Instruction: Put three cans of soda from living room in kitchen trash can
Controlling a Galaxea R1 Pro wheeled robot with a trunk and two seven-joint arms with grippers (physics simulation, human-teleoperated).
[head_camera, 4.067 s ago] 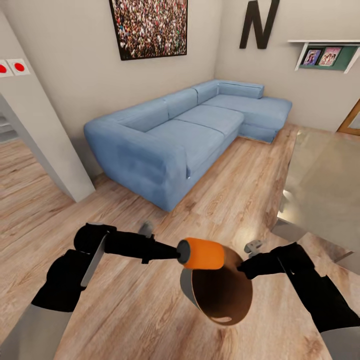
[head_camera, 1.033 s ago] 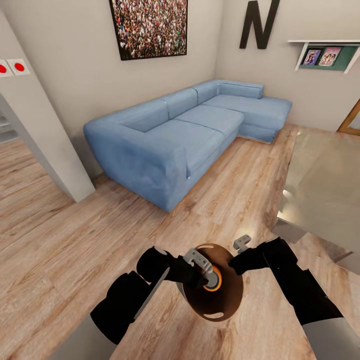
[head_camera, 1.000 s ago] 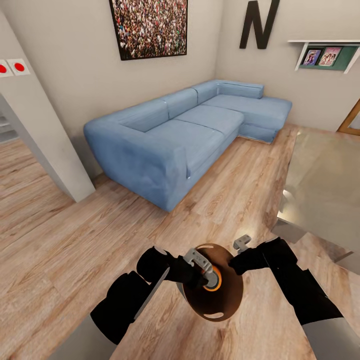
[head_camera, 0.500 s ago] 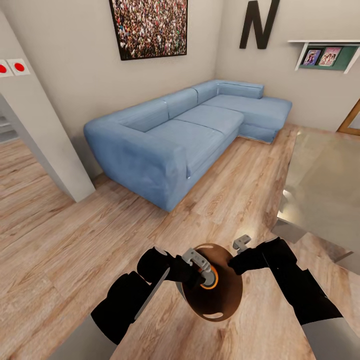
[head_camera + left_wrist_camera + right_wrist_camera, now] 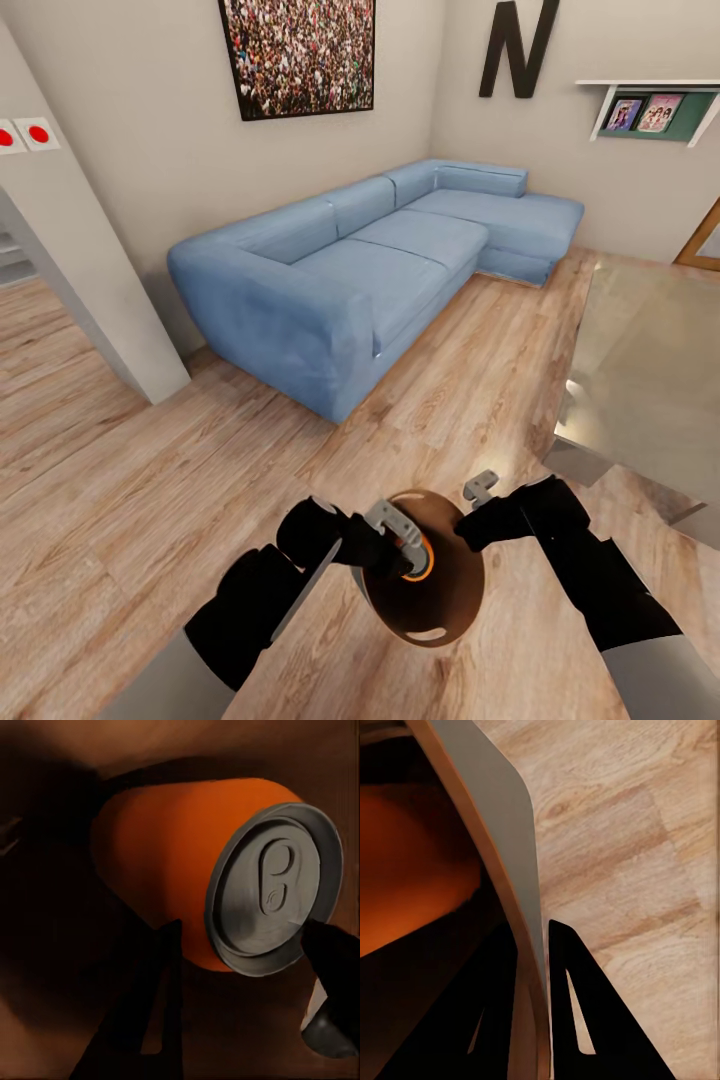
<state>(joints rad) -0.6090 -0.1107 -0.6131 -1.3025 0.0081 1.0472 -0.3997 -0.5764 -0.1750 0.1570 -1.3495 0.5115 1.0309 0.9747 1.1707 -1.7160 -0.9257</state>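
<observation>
The tash can (image 5: 442, 612), pale grey outside and orange-brown inside, hangs tilted just above the wood floor with its mouth facing me. My right gripper (image 5: 466, 519) is shut on its rim; the right wrist view has the bin's wall (image 5: 495, 817) pinched between the two black fingers (image 5: 579, 1009). My left gripper (image 5: 409, 548) reaches into the bin's mouth, shut on an orange can of soda (image 5: 427, 561). In the left wrist view the can (image 5: 165, 862) lies inside the dark bin, silver top towards the camera, between the fingertips (image 5: 330, 967). The other cans are out of view.
A light blue corner sofa (image 5: 370, 260) stands ahead against the wall. A grey low table (image 5: 650, 370) fills the right side, close to my right arm. A grey wall corner (image 5: 80, 270) juts in at the left, with open wood floor (image 5: 200, 460) between.
My left arm has swung the orange can from above the rim down into the bin's mouth. Over the last second both grippers and the bin have barely moved.
</observation>
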